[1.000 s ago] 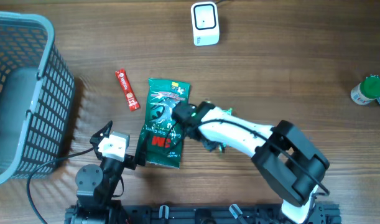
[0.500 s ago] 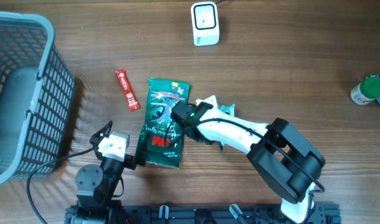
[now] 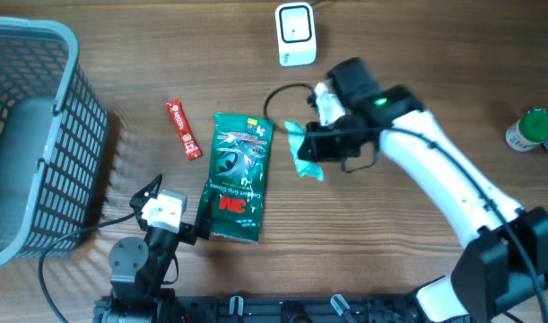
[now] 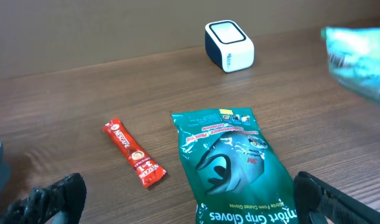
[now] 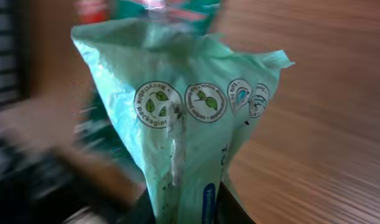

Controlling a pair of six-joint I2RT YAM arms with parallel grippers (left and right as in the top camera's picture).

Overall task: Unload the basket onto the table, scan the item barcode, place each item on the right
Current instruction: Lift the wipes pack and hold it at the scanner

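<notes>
Above the table (image 3: 435, 54), right fingers (image 3: 326, 144) pinch mint packet (image 3: 302, 154).

The mint-green pouch (image 3: 302, 151) is crumpled, printed with round leaf icons, and held raised. The white scanner (image 3: 295, 34) stands nearby, window facing up.

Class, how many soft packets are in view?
3: red sachet left of green glove pack; pale teal pouch in the right gripper. The basket may hide more.

Looks like a mock shop checkout: barcode scanner (image 3: 295, 34) top centre, shopping basket (image 3: 42, 32) far left, packaged goods (image 3: 238, 175) across the wooden desk (image 3: 435, 54).
</notes>
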